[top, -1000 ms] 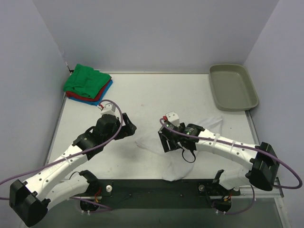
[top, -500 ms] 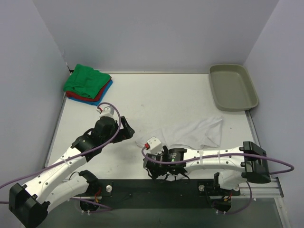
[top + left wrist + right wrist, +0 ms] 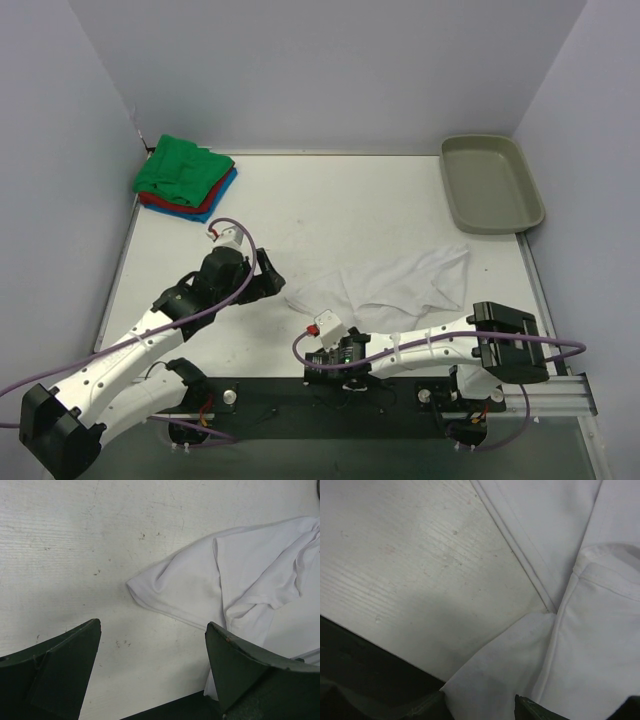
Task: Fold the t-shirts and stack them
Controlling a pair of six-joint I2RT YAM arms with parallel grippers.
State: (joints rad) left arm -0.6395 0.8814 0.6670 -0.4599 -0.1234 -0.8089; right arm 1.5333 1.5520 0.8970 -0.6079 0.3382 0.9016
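Observation:
A large white t-shirt lies crumpled on the table, right of centre; one sleeve points left. My left gripper hovers open just left of that sleeve, over bare table and touching nothing. My right gripper is low at the table's near edge. Its jaws stand apart, with a corner of the white t-shirt lying between them. Folded t-shirts are stacked at the far left: green on top, red and blue under it.
A grey-beige tray stands at the far right corner. The white table has walls at its back and sides. A black rail carrying the arm bases runs along the near edge; it shows dark in the right wrist view.
My right arm has swung back and left, from mid-table to the near edge, uncovering most of the white t-shirt; its jaws have narrowed. The left gripper has barely moved.

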